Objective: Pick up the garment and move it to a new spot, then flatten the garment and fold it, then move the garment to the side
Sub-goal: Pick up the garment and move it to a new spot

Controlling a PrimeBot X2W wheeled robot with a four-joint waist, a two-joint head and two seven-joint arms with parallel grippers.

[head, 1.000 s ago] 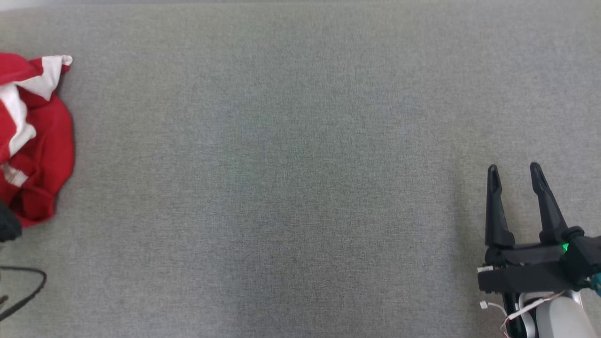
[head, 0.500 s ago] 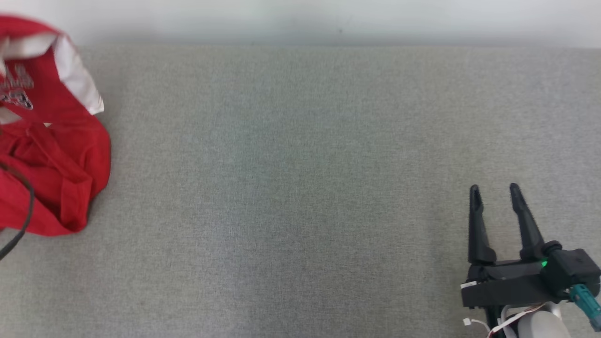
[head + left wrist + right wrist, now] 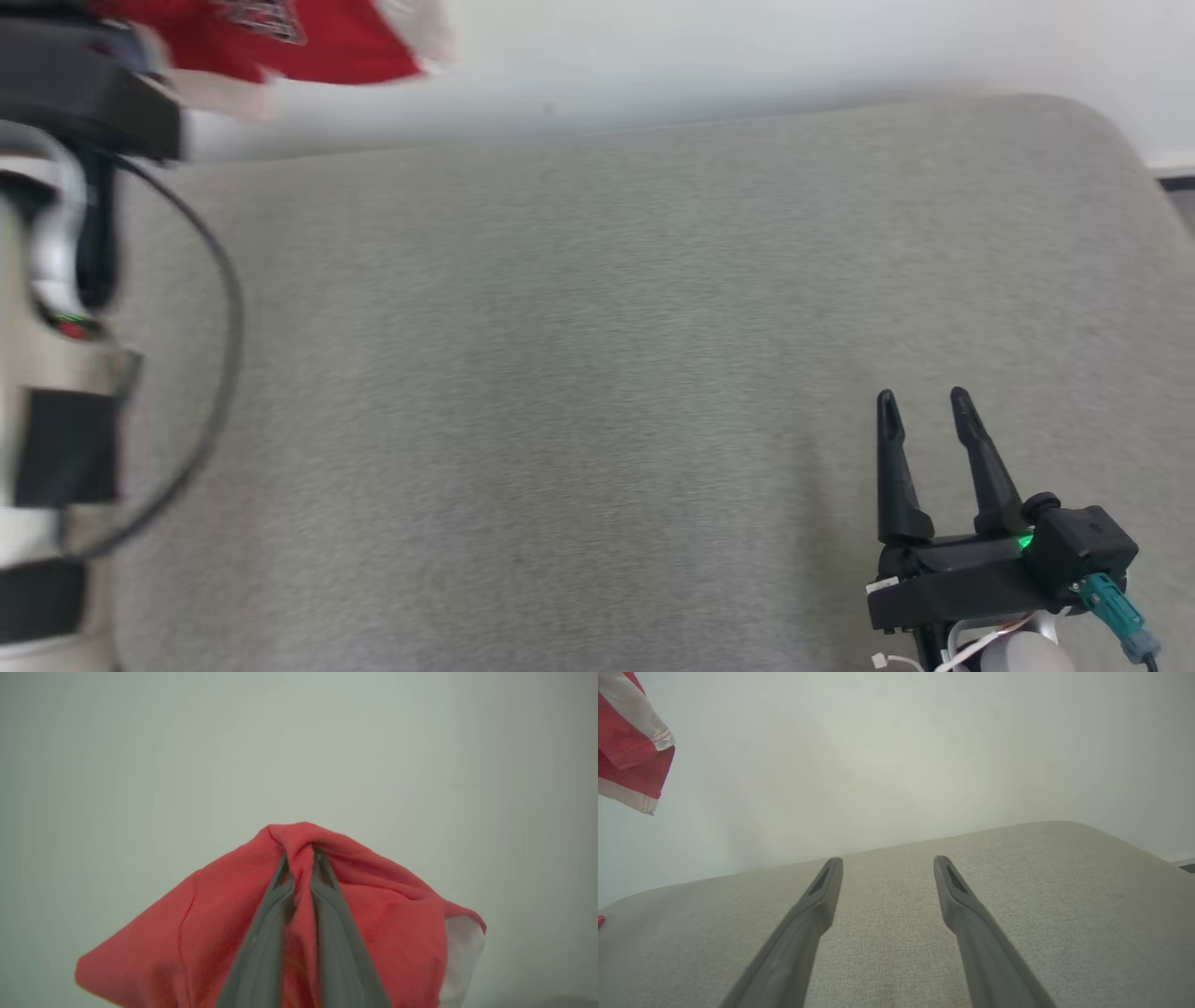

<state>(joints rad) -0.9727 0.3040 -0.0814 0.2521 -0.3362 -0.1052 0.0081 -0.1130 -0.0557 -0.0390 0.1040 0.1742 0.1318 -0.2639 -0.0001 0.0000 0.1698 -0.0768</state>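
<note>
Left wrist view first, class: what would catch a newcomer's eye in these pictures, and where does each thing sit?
The red and white garment stands out most, bunched and hanging in the air against the pale wall, pinched between the closed fingers of the left gripper. In the head view, the right gripper shows open and empty at the lower right, over the broad grey fabric surface.

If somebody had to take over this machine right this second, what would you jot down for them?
Left pincer: shut on a fold of the red and white garment, which hangs in the air.
Right pincer: open and empty, over the near right of the grey cushion.
Done: garment picked up.
Left: set it down at a new spot, flatten it, fold it, move it aside.
</note>
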